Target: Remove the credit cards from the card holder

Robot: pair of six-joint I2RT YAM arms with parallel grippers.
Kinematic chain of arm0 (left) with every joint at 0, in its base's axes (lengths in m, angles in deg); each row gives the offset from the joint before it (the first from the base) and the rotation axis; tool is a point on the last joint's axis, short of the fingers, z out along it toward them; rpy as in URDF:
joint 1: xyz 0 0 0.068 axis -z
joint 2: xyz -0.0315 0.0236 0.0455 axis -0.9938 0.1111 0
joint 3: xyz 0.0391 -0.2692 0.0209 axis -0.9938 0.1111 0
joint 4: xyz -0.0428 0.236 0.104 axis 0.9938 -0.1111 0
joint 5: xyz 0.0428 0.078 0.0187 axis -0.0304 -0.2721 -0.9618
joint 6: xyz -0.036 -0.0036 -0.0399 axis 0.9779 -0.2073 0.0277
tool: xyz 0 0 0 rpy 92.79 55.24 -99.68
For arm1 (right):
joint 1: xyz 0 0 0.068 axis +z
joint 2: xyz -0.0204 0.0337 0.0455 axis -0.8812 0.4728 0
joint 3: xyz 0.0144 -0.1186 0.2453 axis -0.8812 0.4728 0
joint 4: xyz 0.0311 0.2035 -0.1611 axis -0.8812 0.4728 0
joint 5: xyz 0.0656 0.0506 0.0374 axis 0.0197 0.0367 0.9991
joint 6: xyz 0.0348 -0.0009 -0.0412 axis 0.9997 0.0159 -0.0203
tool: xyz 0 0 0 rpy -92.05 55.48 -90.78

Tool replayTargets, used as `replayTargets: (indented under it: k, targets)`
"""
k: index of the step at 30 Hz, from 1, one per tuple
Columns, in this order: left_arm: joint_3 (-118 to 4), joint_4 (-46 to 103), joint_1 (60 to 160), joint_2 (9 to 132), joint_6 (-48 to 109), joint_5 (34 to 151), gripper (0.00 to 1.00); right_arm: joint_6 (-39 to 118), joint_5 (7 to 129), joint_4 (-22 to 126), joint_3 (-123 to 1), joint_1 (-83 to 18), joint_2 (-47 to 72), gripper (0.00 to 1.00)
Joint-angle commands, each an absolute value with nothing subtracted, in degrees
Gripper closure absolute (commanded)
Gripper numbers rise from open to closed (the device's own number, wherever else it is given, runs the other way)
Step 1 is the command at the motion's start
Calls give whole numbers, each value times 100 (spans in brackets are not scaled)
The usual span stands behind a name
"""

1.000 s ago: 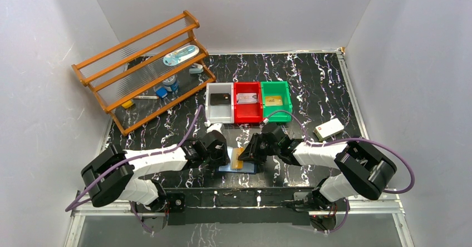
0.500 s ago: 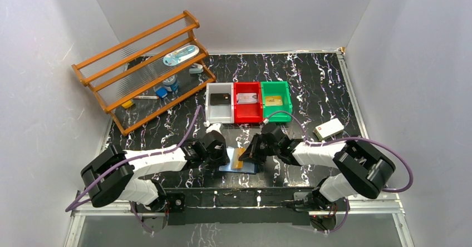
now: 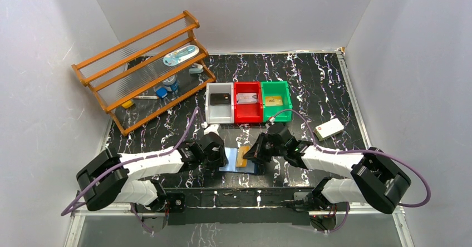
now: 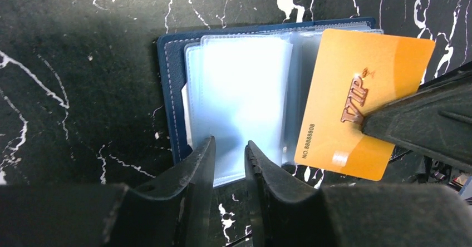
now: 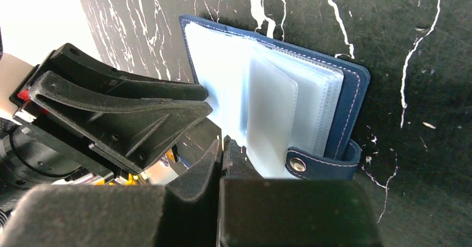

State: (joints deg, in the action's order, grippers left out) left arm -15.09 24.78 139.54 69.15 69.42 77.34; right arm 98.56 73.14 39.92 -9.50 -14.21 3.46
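Two grippers meet over the card holder (image 4: 239, 91), which lies open on the marbled black table (image 3: 334, 85), navy cover down and clear sleeves facing up. Your left gripper (image 4: 229, 145) has its jaws only a narrow slit apart, and both tips sit on the sleeve edge nearest that hand, so the rest of the holder spreads out straight ahead of those fingers. Ahead of them and to their right, a gold credit card (image 4: 362, 102) stamped VIP lies tilted across the holder's other half, its outer end past the navy border. Your right gripper (image 5: 221, 147) is closed tight on that card: from the left wrist you can see one dark finger pressed onto the card's face by the lettering. From the right wrist the holder lies just beyond the closed fingertips, its snap tab (image 5: 298, 163) nearest them and slightly right, and the left gripper reaches in from their left. Farther out from both hands, well apart from the holder, three bins stand side by side: a white bin (image 3: 211, 110) with a black card (image 3: 221, 98), a red bin (image 3: 247, 113) with a silvery card (image 3: 246, 98), and a green bin (image 3: 276, 113) with a second gold card (image 3: 273, 100).
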Motion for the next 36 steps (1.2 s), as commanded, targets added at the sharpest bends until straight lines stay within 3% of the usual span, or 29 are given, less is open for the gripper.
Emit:
replayTargets:
  k: [1, 11, 17, 21, 25, 28, 31, 36]
  targets:
    - [-1356, 2076, 13927, 6561, 6782, 7566, 72, 9655, 7219, 4053, -1015, -1470, 145, 98]
    - [-1587, 1727, 13927, 5982, 6546, 7381, 63, 8940, 7131, 4097, -1223, -1478, -160, 100]
    - [-1924, 1121, 13751, 5611, 5994, 7270, 66, 7447, 6882, 4755, -1882, -1478, -581, 100]
    - [-2165, 812, 12760, 5431, 5515, 7859, 56, 6355, 6110, 5279, -2361, -1482, -891, 100]
    - [-2462, 519, 12058, 5227, 5206, 8191, 42, 5752, 4146, 6160, -3010, -1477, -735, 100]
    - [-2801, 64, 11897, 5084, 4903, 7912, 25, 5008, 3218, 6678, -3600, -1477, -391, 100]
    - [-3018, -301, 11792, 4969, 4618, 7527, 15, 4134, 2593, 6644, -3842, -1476, -125, 100]
    - [-3236, -911, 11724, 4997, 4247, 6753, 5, 2655, 2419, 6305, -3798, -1519, 121, 100]
